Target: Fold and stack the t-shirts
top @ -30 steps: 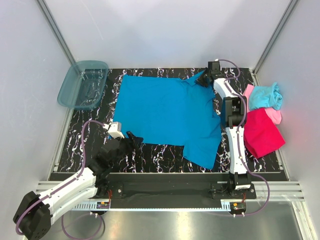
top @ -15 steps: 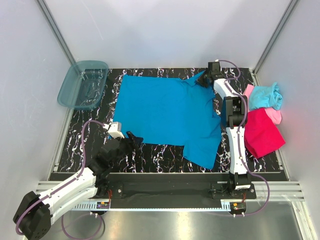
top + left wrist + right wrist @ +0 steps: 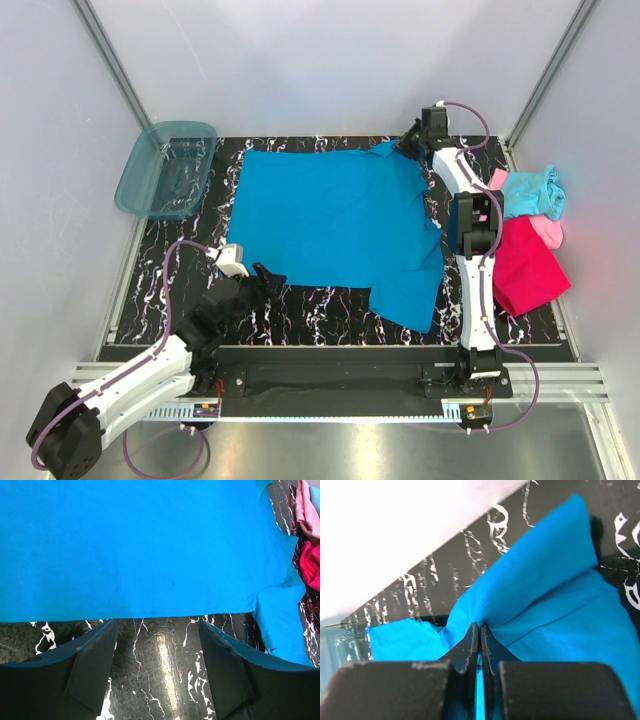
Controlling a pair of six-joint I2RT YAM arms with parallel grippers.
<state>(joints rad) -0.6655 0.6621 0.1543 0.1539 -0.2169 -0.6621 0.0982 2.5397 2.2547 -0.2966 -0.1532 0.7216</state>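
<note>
1. Pinching a bunched far-right corner of the blue t-shirt [image 3: 330,220], the right gripper [image 3: 479,630] has its jaws clamped tight on the cloth.
2. The shirt lies spread across the black marbled table [image 3: 330,310], with one sleeve trailing toward the near right.
3. The left gripper [image 3: 157,650] hovers just short of the near hem, fingers spread and holding nothing.
4. A magenta-red t-shirt [image 3: 525,265], a light pink t-shirt [image 3: 548,235] and a light aqua t-shirt [image 3: 530,192] are heaped at the right edge.
5. A teal plastic bin [image 3: 165,170] sits at the far left.

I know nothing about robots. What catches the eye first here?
A big medium blue cloth t-shirt lies spread over the middle of the black marbled table. The right gripper is shut on its far right corner, bunching the cloth. At the right edge lie a magenta-red t-shirt and a light aqua t-shirt.
</note>
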